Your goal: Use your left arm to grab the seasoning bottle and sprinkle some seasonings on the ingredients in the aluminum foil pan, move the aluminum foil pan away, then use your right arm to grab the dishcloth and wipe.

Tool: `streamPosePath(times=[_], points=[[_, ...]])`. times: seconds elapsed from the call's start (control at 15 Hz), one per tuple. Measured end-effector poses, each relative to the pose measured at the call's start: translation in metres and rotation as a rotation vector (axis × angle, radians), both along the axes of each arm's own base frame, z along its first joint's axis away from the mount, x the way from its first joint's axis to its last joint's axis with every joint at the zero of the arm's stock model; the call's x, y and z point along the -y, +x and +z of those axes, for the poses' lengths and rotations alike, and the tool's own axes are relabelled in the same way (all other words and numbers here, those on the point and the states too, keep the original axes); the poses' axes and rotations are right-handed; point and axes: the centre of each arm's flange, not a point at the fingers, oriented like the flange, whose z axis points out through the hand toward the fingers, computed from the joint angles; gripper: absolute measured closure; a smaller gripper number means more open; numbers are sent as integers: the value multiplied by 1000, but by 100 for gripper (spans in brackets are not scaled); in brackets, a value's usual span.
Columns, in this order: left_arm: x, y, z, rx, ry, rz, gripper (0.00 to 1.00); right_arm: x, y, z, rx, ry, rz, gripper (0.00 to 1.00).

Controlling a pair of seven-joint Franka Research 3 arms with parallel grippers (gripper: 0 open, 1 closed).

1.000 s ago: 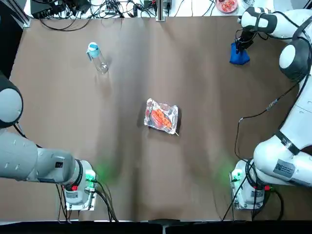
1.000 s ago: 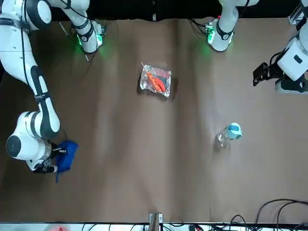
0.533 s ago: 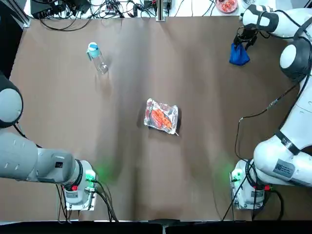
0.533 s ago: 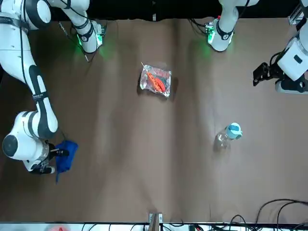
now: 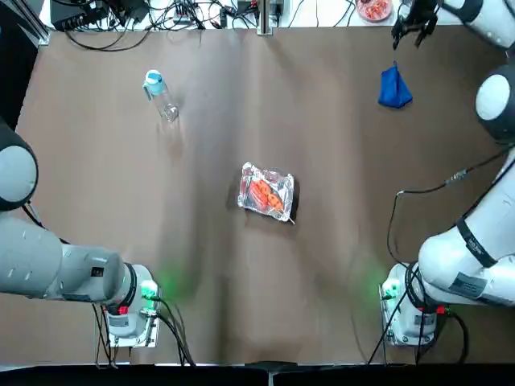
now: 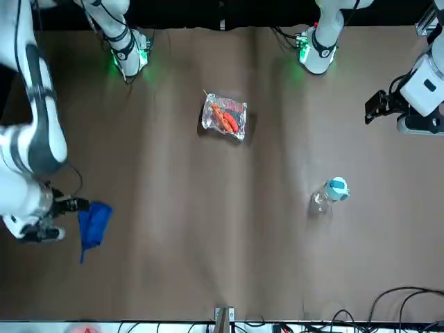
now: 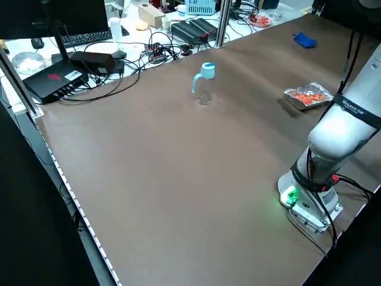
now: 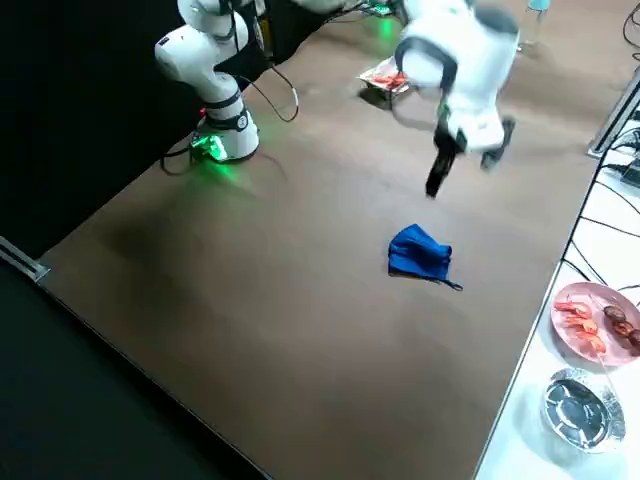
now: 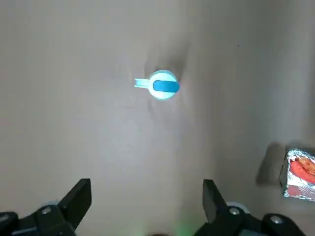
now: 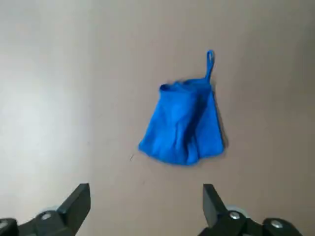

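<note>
The seasoning bottle, clear with a light blue cap, stands at the far left of the table. Its cap shows from above in the left wrist view, well ahead of my open left gripper, which hovers high off the table's left side. The aluminum foil pan with orange-red ingredients sits mid-table. The blue dishcloth lies crumpled at the far right. My right gripper hangs open above it, toward the far edge, with nothing between its fingers.
A small pink dish with red food and a round metal dish sit on the white bench past the table's far right edge. Cables and electronics line the far side. Both arm bases glow green at the near edge.
My right gripper has let go of the dishcloth and risen away toward the far edge. The cloth stays on the table. The left arm, bottle and pan have not moved.
</note>
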Motion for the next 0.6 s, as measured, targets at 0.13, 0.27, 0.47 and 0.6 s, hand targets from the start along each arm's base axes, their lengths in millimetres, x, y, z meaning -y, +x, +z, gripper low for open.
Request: streamPosePath(times=[0.13, 0.27, 0.47, 0.6], points=[[0, 0, 0, 0, 0, 0, 0, -24, -16, 58, 17, -2, 32, 0], [0, 0, 0, 0, 0, 0, 0, -50, -32, 102, 37, 3, 65, 0], [0, 0, 0, 0, 0, 1, 0, -65, -75, 166, -9, -16, 74, 0], [0, 0, 0, 0, 0, 1, 0, -64, -92, 194, 4, -31, 68, 0]])
